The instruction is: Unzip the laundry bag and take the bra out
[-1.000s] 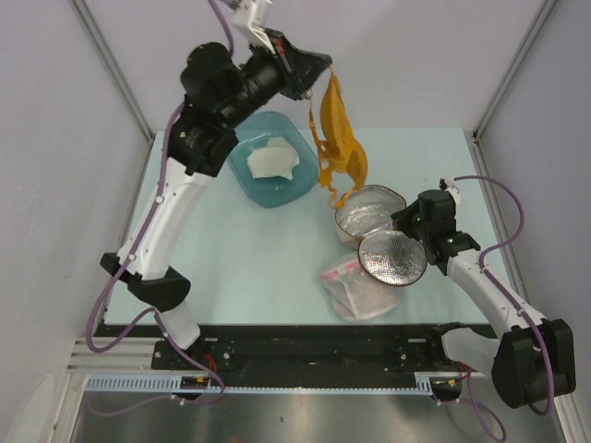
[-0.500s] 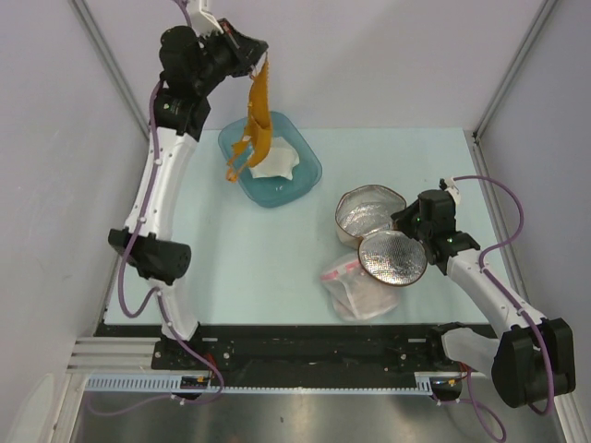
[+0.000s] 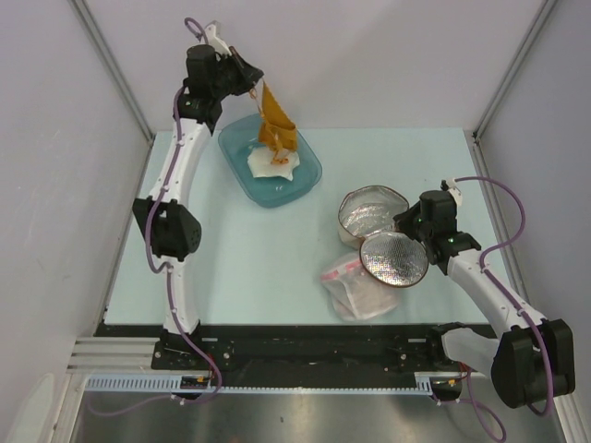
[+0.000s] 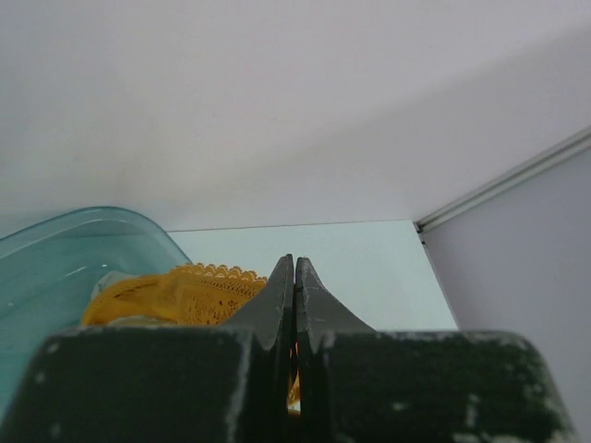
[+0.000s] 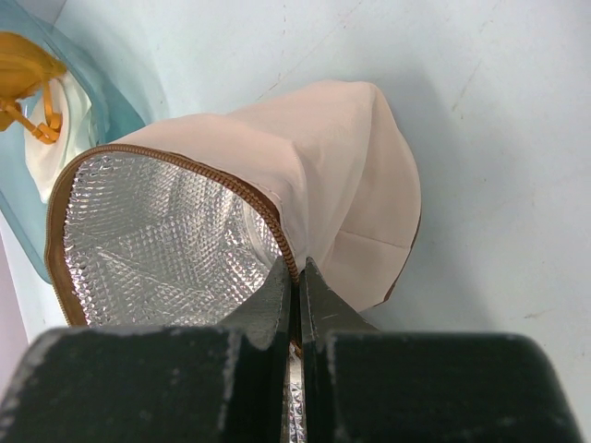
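The left gripper (image 3: 256, 85) is raised over the far left part of the table (image 3: 231, 249), with its jaws pressed together on the top of the bra (image 3: 276, 129). In the left wrist view the two fingers (image 4: 273, 300) meet edge to edge, with a sliver of orange fabric pinched between them and a scalloped orange edge bunched just to the left. The bra hangs down from that grip, directly under the fingertips. Its lower end reaches into the teal tub (image 3: 307, 173), above the white cloth (image 3: 266, 167) that lies in the tub; whether the two touch cannot be told. The laundry bag (image 3: 369, 214) sits well apart from the bra, right of the table's middle. It is unzipped, with its two halves spread open and their silvery mesh insides facing up. The right gripper (image 3: 414, 224) is at the bag's right side, where the halves join. The right wrist view shows its jaws clamped on the brown zip edge, with beige fabric on one side and silver lining on the other. A clear plastic bag (image 3: 354, 288) with a pink strip lies just in front of the nearer half.
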### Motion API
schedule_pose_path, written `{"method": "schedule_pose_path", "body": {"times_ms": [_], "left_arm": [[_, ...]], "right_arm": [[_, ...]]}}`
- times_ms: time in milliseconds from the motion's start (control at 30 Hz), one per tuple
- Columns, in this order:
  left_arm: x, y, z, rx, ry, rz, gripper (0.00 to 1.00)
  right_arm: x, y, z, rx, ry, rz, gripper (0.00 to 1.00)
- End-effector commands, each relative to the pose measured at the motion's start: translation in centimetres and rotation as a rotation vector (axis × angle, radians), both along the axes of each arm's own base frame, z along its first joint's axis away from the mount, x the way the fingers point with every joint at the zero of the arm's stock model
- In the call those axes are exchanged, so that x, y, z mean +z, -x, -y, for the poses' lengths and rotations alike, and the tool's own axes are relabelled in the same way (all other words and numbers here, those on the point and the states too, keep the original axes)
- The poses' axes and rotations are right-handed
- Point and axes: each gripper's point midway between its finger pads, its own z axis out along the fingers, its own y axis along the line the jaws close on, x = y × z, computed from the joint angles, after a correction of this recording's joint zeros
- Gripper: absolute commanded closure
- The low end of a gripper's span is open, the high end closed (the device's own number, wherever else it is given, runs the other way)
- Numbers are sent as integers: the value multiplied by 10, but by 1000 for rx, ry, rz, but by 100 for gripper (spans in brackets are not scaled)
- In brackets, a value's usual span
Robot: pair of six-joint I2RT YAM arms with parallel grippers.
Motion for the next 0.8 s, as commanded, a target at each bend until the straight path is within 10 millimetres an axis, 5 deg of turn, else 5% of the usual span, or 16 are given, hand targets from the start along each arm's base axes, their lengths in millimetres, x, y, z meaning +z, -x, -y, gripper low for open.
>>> {"method": "schedule_pose_path", "body": {"times_ms": [0,133,300,367,400,433,533,767], "left_arm": [[-18,-21,-18,90,-1,5,100],[-88,-26,-22,127,-7,-117,100],[-153,-25,-37,214,-37,-237,97],[-170,-25,-40,221,-93,-303,58],[-197,-29,-40,217,-125,-365,41],[-185,-26,-39,209,-145,-387,21],[-170,-18,-41,210,-177,-387,3],[-88,44,-32,197,-207,-201,0]], "right_arm": [[9,-4,5,-20,12,37,100],[20,-4,8,-24,4,68,100],[41,-1,23,-56,10,112,100],[54,0,36,-92,24,131,100],[57,0,42,-102,39,139,100],[61,-1,53,-131,41,149,100],[73,-7,75,-179,49,172,100],[90,-45,119,-289,96,222,100]]}}
